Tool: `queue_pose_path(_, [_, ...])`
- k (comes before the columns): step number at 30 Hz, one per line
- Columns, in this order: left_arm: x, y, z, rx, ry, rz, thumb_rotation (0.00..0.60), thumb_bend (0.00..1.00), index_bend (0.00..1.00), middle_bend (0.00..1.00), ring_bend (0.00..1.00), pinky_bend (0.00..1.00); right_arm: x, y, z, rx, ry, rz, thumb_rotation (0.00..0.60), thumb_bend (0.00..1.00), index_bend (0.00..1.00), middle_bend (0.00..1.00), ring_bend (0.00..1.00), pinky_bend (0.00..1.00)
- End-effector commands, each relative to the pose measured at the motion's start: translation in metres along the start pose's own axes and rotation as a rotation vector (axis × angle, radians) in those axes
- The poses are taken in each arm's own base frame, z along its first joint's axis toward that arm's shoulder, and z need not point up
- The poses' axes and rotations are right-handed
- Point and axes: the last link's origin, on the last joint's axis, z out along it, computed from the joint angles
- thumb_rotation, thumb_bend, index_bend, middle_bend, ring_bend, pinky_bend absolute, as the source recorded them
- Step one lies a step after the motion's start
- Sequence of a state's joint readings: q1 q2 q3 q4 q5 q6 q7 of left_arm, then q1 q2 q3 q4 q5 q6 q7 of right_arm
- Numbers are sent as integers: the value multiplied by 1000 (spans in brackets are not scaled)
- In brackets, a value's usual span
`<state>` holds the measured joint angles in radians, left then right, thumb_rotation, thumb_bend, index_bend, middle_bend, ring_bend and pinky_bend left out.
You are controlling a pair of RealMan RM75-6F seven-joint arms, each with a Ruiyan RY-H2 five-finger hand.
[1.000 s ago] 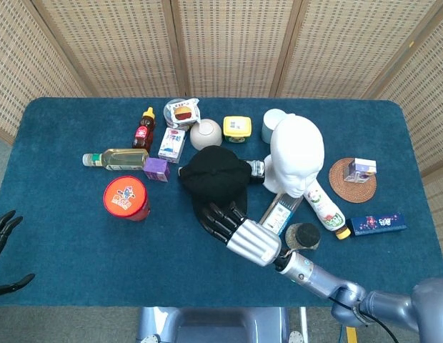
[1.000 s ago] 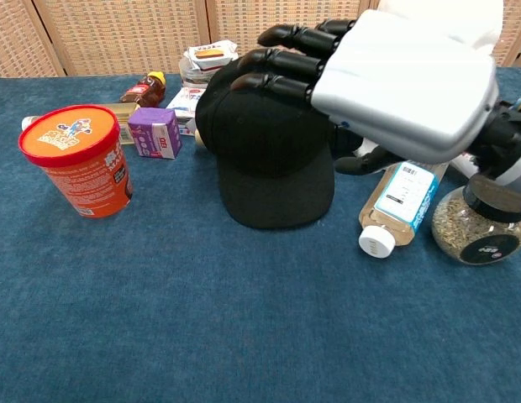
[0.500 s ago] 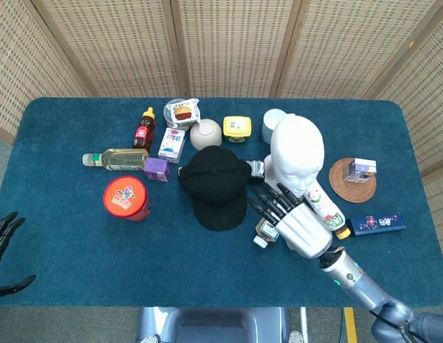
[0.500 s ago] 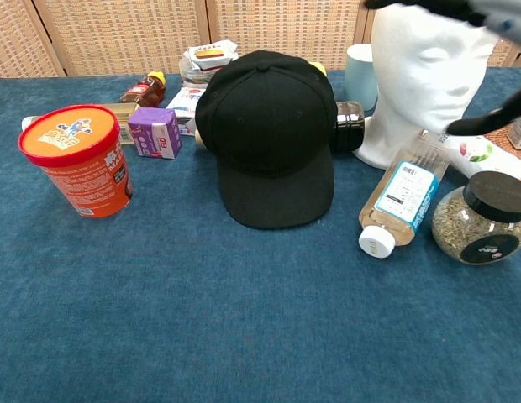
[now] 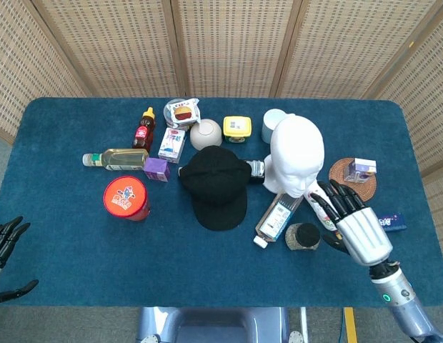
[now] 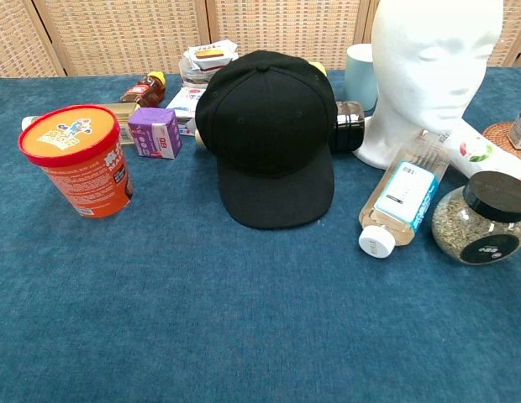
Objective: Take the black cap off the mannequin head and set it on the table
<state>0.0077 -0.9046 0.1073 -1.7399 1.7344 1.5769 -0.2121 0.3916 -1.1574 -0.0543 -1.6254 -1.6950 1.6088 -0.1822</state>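
Lying flat on the blue counter (image 5: 78,236) crown up, the black cap (image 5: 216,184) (image 6: 267,134) is off the white mannequin head (image 5: 297,156) (image 6: 430,71) and just left of it. Long axis runs crown to brim: crown at the far end, brim at the near edge toward the robot, slightly right in the head view. Nothing holds the cap.

Just right of the crown a dark jar (image 6: 348,126) sits between cap and mannequin base. Left of the cap: purple box (image 5: 156,168) (image 6: 155,132), orange tub (image 5: 126,198) (image 6: 77,159), a lying clear bottle (image 5: 116,158). Behind it: white bowl (image 5: 206,133), yellow tub (image 5: 237,128), sauce bottle (image 5: 143,128).

Right of the brim a capped bottle (image 5: 277,217) (image 6: 395,206) lies on its side, beside a black-lidded spice jar (image 5: 303,236) (image 6: 483,218).

Right robot hand (image 5: 351,221) is near the counter's right edge, fingers spread and straight, gripping nothing, well apart from the cap; head view only. Left robot hand (image 5: 6,254) is off the counter's left corner, fingers apart, empty.
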Motion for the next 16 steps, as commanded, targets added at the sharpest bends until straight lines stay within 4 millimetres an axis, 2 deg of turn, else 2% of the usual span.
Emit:
queue_pose_path(1, [0, 0, -2, -10, -8, 2, 600, 115, 0, 0, 0, 0, -5, 11, -20, -75, -35, 9, 600, 0, 137, 63, 51, 138])
queue_pose_path(8, [1, 0, -5, -14, 13, 12, 600, 115, 0, 0, 0, 0, -25, 22, -51, -201, -123, 22, 600, 0, 140, 21, 20, 114])
queue_pose_path(16, [1, 0, -6, -23, 16, 12, 600, 115, 0, 0, 0, 0, -25, 27, -63, -269, -119, 53, 600, 0, 123, 6, 0, 92])
